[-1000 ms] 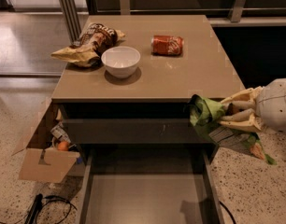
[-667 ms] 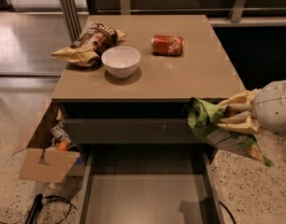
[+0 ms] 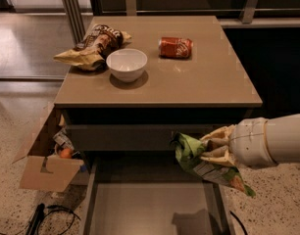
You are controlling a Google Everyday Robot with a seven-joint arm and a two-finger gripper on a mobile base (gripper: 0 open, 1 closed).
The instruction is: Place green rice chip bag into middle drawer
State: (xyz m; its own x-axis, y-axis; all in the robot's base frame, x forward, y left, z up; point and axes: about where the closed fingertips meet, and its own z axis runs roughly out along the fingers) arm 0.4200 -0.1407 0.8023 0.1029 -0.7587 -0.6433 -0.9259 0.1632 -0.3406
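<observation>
We see that the tool has carried the crinkled bright-green rice chip bag leftward and lower than a second ago. The bag's leading edge now hangs above the right part of the wide grey-brown middle drawer, which stands pulled open. The tool's tan fingers are pinching the bag near its middle (the printed tail droops down to the right). We judge the carry nearly done: a little more travel inward, then a release, should drop it on the drawer floor.

Counting, we find one green bag and one open drawer, with one closed grey drawer front above it. On the beige counter are one brown-and-yellow chip bag, one white round bowl and one red can lying on its side. One cardboard box sits on the floor at the left.
</observation>
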